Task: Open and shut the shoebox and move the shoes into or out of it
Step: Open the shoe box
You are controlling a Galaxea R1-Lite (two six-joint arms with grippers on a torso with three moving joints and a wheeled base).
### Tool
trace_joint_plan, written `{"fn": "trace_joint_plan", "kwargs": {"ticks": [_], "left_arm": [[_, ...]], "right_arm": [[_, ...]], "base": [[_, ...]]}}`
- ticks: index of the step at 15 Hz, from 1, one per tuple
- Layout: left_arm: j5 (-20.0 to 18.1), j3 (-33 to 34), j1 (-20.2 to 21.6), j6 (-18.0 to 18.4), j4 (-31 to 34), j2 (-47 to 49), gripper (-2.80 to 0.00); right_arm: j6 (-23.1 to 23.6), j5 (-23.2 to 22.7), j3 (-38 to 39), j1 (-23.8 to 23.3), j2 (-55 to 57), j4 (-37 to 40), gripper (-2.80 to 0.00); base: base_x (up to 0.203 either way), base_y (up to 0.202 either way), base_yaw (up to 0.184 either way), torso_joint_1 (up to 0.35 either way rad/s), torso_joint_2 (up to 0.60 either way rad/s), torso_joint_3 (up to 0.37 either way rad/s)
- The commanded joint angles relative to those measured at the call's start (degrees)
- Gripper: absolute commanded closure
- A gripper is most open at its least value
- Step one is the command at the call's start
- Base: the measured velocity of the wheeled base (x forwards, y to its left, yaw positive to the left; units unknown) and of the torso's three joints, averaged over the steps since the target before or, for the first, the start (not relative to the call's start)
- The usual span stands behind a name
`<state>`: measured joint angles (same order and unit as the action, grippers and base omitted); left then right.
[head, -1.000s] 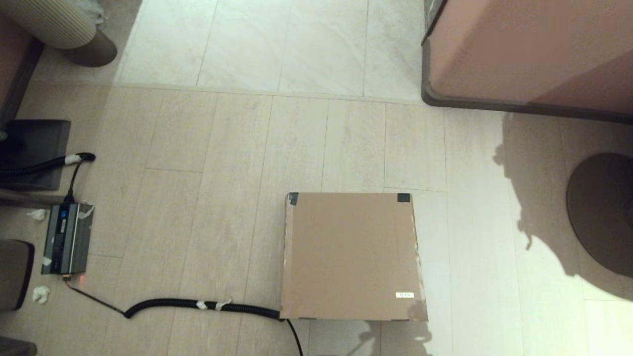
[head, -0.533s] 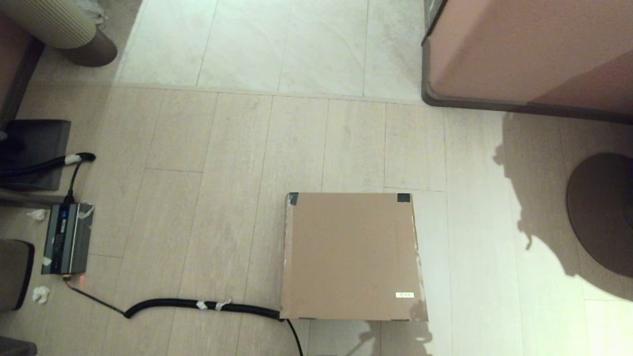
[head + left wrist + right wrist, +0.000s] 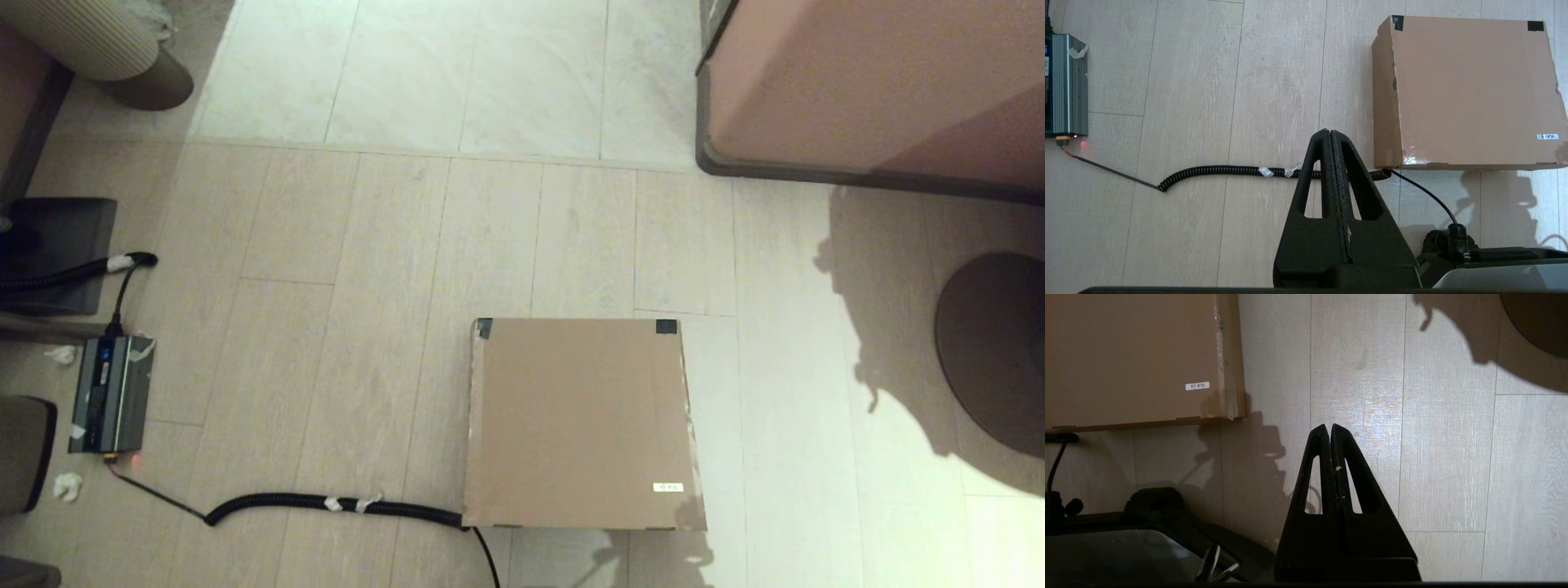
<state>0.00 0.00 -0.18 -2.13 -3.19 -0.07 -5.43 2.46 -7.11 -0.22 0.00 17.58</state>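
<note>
The brown cardboard shoebox lies on the floor with its flap lid down, black tape on its two far corners and a small white label near its front right corner. It also shows in the left wrist view and the right wrist view. The shoes are hidden. My left gripper hangs shut and empty above the floor, short of the box's front left corner. My right gripper hangs shut and empty off the box's front right corner. Neither gripper shows in the head view.
A coiled black cable runs along the floor from a grey power unit to the box's front left corner. A pinkish-brown cabinet stands at the far right, and a round dark base lies at the right.
</note>
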Motion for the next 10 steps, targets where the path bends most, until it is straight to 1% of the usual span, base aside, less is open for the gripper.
{"fn": "trace_joint_plan", "kwargs": {"ticks": [1, 2, 3, 4, 5, 6, 8, 9, 10], "left_arm": [[0.0, 0.5, 0.0, -0.1, -0.1, 0.0, 0.0], [-0.1, -2.2, 0.0, -0.1, 0.1, 0.4, 0.0], [-0.4, -6.6, 0.0, -0.3, 1.4, 1.7, 0.0], [-1.5, -12.0, 0.0, -1.0, 3.9, 4.7, 0.0], [-3.5, -17.2, -0.2, -2.8, 6.6, 9.0, 0.0], [-5.9, -20.4, -0.4, -5.1, 8.5, 13.8, 0.0], [-11.5, -24.6, -0.9, -13.0, 9.9, 25.6, 0.0], [-14.8, -25.7, -1.1, -17.1, 9.2, 31.9, 0.0], [-18.4, -26.2, -1.2, -20.5, 7.2, 38.0, 0.0]], "right_arm": [[-0.2, 1.0, -1.3, 0.0, 0.1, 0.1, 0.0], [-0.2, 2.3, -4.1, 0.0, 0.4, 0.2, 0.0], [-0.4, 2.9, -6.3, 0.0, 2.0, 0.3, 0.0], [-1.1, 3.1, -7.9, 0.0, 5.7, 0.3, 0.0], [-3.2, 2.9, -10.1, 0.0, 10.6, 0.3, 0.0], [-5.8, 1.8, -12.0, 0.1, 15.8, 0.3, 0.0], [-11.7, -2.9, -15.0, 0.1, 28.4, -0.4, 0.0], [-13.9, -6.0, -16.1, 0.1, 34.9, -2.0, 0.0], [-15.4, -9.7, -16.7, 0.2, 41.3, -4.4, 0.0]], "base": [[0.0, 0.0, 0.0, 0.0, 0.0, 0.0], [0.0, 0.0, 0.0, 0.0, 0.0, 0.0], [0.0, 0.0, 0.0, 0.0, 0.0, 0.0], [0.0, 0.0, 0.0, 0.0, 0.0, 0.0], [0.0, 0.0, 0.0, 0.0, 0.0, 0.0], [0.0, 0.0, 0.0, 0.0, 0.0, 0.0], [0.0, 0.0, 0.0, 0.0, 0.0, 0.0], [0.0, 0.0, 0.0, 0.0, 0.0, 0.0], [0.0, 0.0, 0.0, 0.0, 0.0, 0.0]]}}
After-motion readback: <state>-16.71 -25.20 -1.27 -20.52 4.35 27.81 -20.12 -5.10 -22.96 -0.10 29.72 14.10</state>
